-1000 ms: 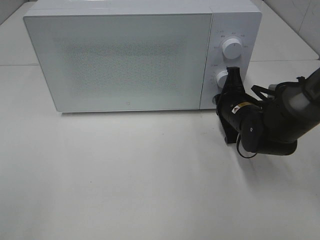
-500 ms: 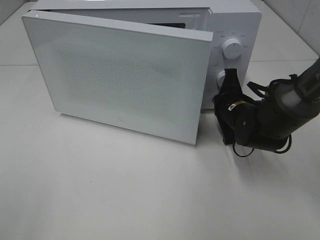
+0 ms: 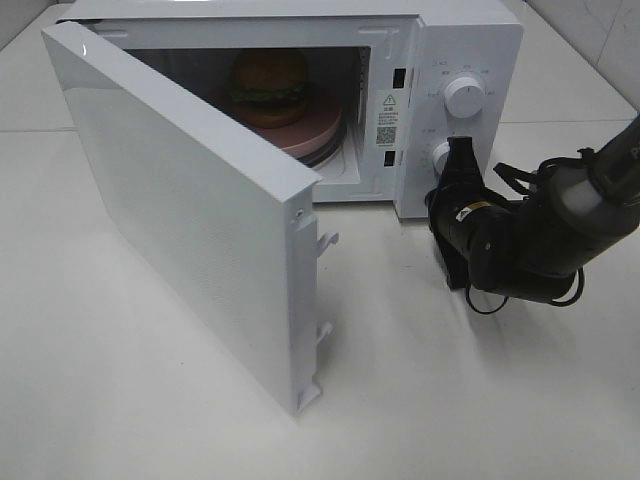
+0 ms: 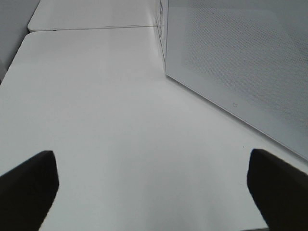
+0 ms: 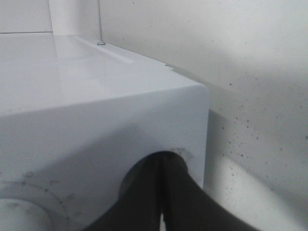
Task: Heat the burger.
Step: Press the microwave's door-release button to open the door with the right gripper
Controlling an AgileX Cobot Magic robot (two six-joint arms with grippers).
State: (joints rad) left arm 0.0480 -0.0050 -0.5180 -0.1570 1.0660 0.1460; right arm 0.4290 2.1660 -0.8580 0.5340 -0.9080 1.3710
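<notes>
burger (image 3: 269, 80): sat on pink plate (image 3: 310, 131), deep inside microwave (image 3: 472, 30).
door (image 3: 180, 215): stood wide open, hinged left, angled out over table (image 3: 130, 400).
right tool (image 3: 461, 150): jaws pressed together, empty, tip at lower knob (image 3: 441, 156); arm came in from right, elbow low by table.
left tool (image 4: 154, 192): jaws spread wide, empty, low over table, facing door's outer face.

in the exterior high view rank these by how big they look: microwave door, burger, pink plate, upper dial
1. microwave door
2. pink plate, partly hidden
3. burger, only slightly narrower
4. upper dial
</notes>
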